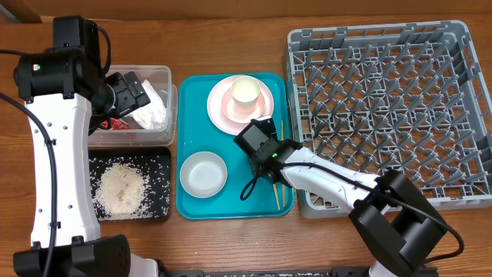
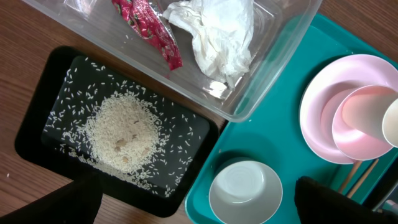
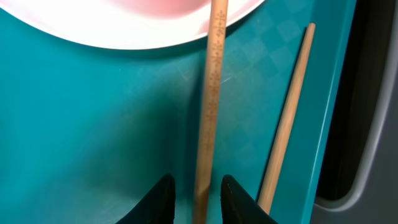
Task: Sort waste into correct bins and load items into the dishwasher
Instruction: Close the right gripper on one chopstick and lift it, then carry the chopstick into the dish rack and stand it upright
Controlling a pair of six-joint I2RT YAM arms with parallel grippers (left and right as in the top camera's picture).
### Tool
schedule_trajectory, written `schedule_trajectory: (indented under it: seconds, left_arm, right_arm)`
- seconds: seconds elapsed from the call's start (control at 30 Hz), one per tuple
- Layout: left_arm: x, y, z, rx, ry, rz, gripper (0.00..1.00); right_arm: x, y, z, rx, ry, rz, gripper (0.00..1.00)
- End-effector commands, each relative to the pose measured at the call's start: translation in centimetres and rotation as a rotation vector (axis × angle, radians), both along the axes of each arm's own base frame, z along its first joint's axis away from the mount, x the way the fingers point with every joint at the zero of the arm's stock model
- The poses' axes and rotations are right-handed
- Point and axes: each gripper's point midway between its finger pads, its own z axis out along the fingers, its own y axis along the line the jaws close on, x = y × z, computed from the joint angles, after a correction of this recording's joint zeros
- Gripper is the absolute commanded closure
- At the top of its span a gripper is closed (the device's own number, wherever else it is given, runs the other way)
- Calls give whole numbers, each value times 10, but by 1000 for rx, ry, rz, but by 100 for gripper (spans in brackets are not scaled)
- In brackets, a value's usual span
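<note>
In the right wrist view both chopsticks (image 3: 211,93) are cut off by the frame. Only a sliver of the pink plate (image 1: 219,108) is shown at the top. In the overhead view they are largely covered by the right gripper (image 3: 197,180) and its arm. Only short lengths are seen along the right edge of the teal tray (image 1: 196,123).

One thin, pale wooden stick is straddled by the dark fingers, which are set narrowly apart. A slim gap is seen on each side, so contact cannot be confirmed. The other stick lies just beside it, nearer the tray's right rim and outside the fingers.

The cream cup (image 1: 244,91) is nested in the pink bowl (image 2: 354,124) on the plate at the tray's far edge. It is cropped in the left wrist view. The greenish-white bowl (image 1: 204,173) is set at the tray's near left corner.

The left gripper (image 2: 199,186) is spread wide and is seen only as two dark tips. It hangs above the clear tub (image 1: 165,77) at the table's (image 1: 231,38) left side. The red wrapper (image 2: 149,28) and white napkin (image 2: 214,34) are held in this tub, half hidden overhead. Rice (image 2: 121,134) is heaped in the black tray (image 1: 163,158). The dish rack (image 1: 384,108) occupies the right side.
</note>
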Motion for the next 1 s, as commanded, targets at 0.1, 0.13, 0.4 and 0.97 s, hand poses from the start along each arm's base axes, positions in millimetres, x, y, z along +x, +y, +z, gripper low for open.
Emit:
schedule_trajectory:
  seconds: [0.1,0.13,0.4,0.97]
  left_arm:
    - [0,3,0,12,4,-8,0]
    - [0,3,0,13,4,-8,0]
    - [0,3,0,12,4,-8,0]
    - [0,3,0,12,4,-8,0]
  right_arm:
    - [-2,3,-2,22,17,2,75]
    - [-2,3,-3,20,19,3,76]
    - [-9,-3,-9,0,44,3,76]
    - [-15,-5,-10,-10,75,12,91]
